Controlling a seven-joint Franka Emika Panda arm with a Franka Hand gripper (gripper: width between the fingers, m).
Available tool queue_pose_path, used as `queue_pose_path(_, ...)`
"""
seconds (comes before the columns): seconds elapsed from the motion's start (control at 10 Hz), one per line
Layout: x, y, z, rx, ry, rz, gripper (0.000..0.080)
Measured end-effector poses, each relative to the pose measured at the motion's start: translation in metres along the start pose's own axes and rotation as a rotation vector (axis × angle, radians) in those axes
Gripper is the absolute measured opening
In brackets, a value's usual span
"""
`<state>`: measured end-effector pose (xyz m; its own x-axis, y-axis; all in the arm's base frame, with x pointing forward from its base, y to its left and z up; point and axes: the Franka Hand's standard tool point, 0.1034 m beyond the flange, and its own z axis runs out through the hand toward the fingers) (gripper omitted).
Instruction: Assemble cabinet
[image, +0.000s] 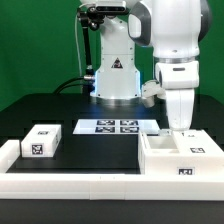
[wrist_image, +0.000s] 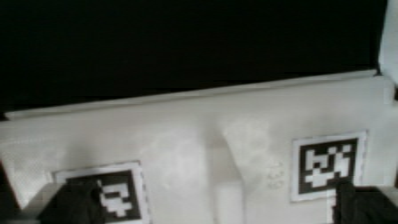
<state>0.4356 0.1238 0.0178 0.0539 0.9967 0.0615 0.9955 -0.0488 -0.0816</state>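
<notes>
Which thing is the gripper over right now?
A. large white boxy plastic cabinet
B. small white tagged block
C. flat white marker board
A: in the exterior view the gripper hangs directly over the large white boxy plastic cabinet at that view's right.

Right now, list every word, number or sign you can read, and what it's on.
No readable words or numbers anywhere.
Square coded tags, no text: on the marker board, the small block and the cabinet.
Triangle sign on the robot base: too small to read.

The blurred white cabinet shows one black-and-white tag and a second tag, with a black surface behind.
</notes>
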Motion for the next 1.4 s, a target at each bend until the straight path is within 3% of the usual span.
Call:
queue_pose_path(0.1,0.0000,-0.0003,0.0003,0.001,0.000,0.000,0.0649)
queue_pose_path(0.2,0.0000,-0.0003,0.0004,0.001,0.000,0.000,0.0511)
queue_pose_path(0.3,0.0000,-0.0003,0.0004,0.001,0.000,0.000,0.0511)
queue_pose_path(0.6,0.0000,-0.0003,0.0004,0.001,0.000,0.000,0.0079)
queue_pose_path(1.2,0.0000,-0.0001,0.0002,0.000,0.000,0.000,0.0060)
queue_pose_path(1.4,-0.0035,-0.0038,-0.0069,-0.006,-0.006,-0.029,0.0061)
